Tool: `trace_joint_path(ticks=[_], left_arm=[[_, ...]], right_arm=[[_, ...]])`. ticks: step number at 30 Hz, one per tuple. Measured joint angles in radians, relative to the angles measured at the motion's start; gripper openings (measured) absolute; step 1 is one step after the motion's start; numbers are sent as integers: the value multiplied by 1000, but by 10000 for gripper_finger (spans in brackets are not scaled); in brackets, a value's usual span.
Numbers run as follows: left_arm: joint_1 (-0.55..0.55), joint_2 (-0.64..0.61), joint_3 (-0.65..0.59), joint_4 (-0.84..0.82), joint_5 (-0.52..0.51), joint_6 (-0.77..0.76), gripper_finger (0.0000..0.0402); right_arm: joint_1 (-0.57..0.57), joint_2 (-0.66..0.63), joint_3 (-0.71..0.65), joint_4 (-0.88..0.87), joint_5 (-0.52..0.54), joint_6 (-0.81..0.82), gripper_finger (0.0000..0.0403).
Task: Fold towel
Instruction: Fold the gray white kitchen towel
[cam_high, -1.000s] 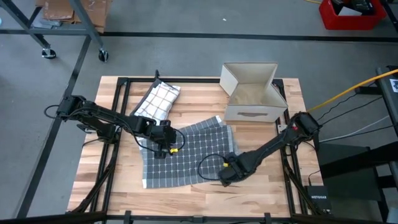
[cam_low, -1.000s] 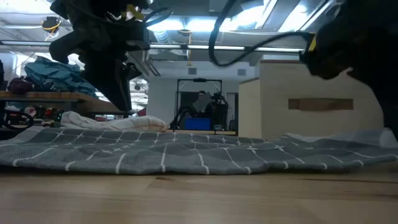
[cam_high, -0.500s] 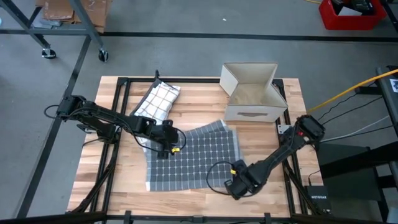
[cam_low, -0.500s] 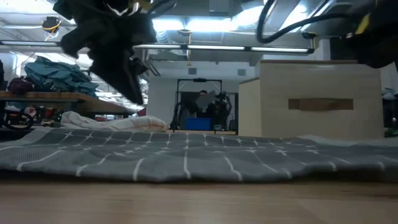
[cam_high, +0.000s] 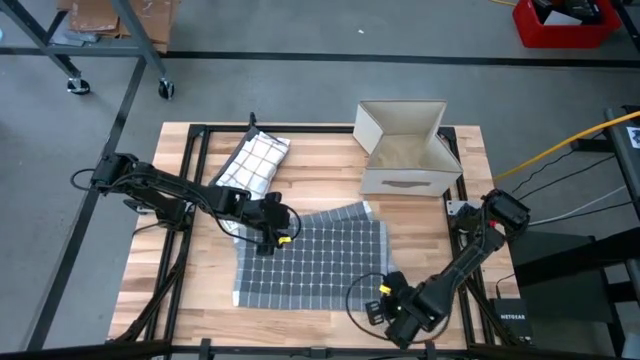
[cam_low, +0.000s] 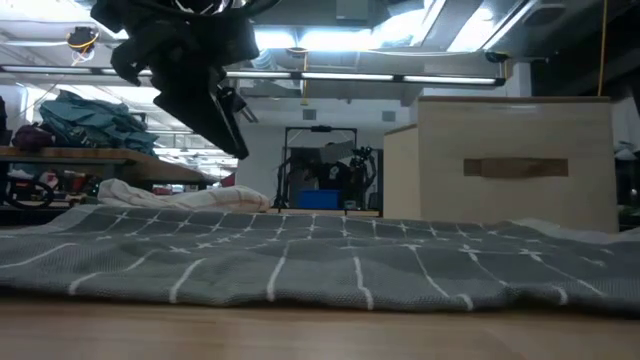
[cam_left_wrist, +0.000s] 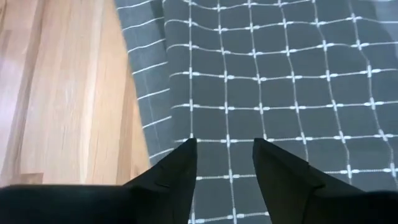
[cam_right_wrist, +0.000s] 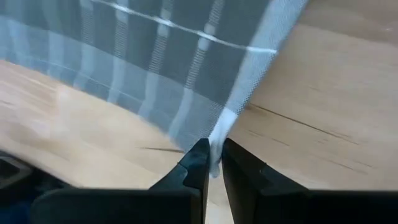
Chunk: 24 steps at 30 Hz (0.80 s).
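Observation:
The grey towel (cam_high: 310, 255) with a white grid lies spread on the wooden table (cam_high: 200, 300); in the low view it fills the foreground (cam_low: 300, 260). My left gripper (cam_high: 268, 240) hovers open over the towel's far-left part, its two fingers (cam_left_wrist: 180, 168) apart above the cloth and touching nothing. In the low view it hangs clear above the towel (cam_low: 232, 135). My right gripper (cam_high: 384, 300) sits at the towel's near-right corner, close to the table's near edge, shut on the cloth (cam_right_wrist: 214, 158). My right gripper pinches the towel's near-right corner (cam_right_wrist: 221, 130) between its two fingers, at the pale hemmed edge. The fingers come from above, pointing steeply down. From the hold the cloth runs away over the table, and the rest of the towel lies flat on the wood.
A folded white checked cloth (cam_high: 255, 160) lies at the far left, seen in the low view as a pale heap (cam_low: 180, 195). An open cardboard box (cam_high: 405, 150) stands at the far right, behind the towel. Bare wood shows right of the towel and along the near edge.
My right gripper has swung toward the table's near edge and to the right, turning as it went and taking the towel's corner along. The towel's rumpled right part has been drawn away from the box and now lies spread flat. My left gripper has barely moved above the towel.

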Motion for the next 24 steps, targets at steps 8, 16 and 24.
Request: trace_joint_path(ticks=[8,16,24], left_arm=[[-40,0,-9,-16,213,0,120],[-135,14,-91,4,215,1,103],[-230,61,-159,1,216,-61,86]], right_arm=[[53,20,1,247,219,13,46],[53,45,1,323,239,-102,46],[53,45,1,319,2,-175,46]])
